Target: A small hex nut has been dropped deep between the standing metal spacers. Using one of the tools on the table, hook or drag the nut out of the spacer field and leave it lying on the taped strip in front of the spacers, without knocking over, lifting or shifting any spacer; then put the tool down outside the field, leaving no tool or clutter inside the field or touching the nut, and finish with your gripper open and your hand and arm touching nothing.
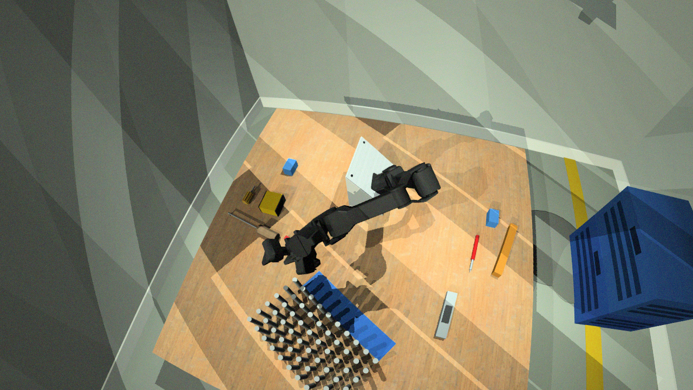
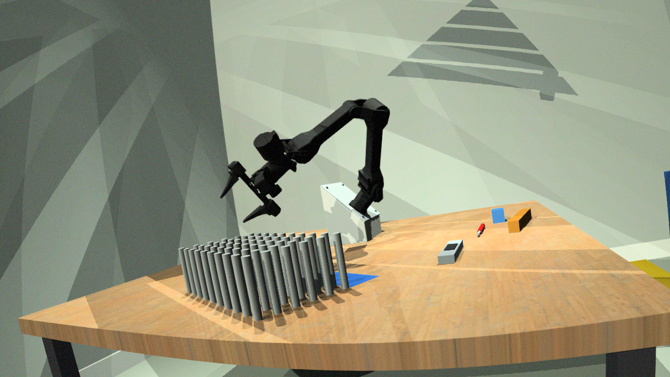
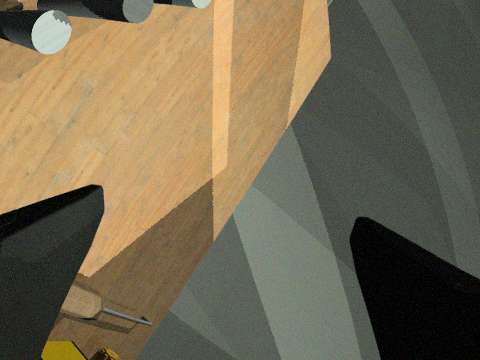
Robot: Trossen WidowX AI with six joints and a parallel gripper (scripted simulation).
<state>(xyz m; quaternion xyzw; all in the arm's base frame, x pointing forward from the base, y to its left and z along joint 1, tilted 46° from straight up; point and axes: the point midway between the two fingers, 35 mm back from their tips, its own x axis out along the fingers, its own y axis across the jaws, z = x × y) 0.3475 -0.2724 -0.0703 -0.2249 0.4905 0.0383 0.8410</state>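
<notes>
My gripper (image 1: 285,266) (image 2: 232,209) (image 3: 231,215) is open and empty, raised above the table beyond the field's upper-left corner in the top view. The metal spacers (image 1: 300,322) (image 2: 245,281) (image 3: 51,32) stand upright in rows. The blue taped strip (image 1: 383,342) (image 2: 358,279) lies along one side of them. A tool with a wooden handle (image 1: 266,231) (image 3: 82,302) and a thin metal shaft (image 1: 242,219) (image 3: 125,315) lies on the table, below and away from the fingers; one finger covers part of its handle in the wrist view. The hex nut cannot be made out.
A yellow box (image 1: 271,202) (image 3: 62,350) and small yellow item (image 1: 248,196) lie near the tool. A blue block (image 1: 289,167) stands farther back. Across the table are a red pen-like tool (image 1: 475,245) (image 2: 481,229), an orange bar (image 1: 506,249) (image 2: 520,220) and a grey block (image 1: 451,298) (image 2: 449,255).
</notes>
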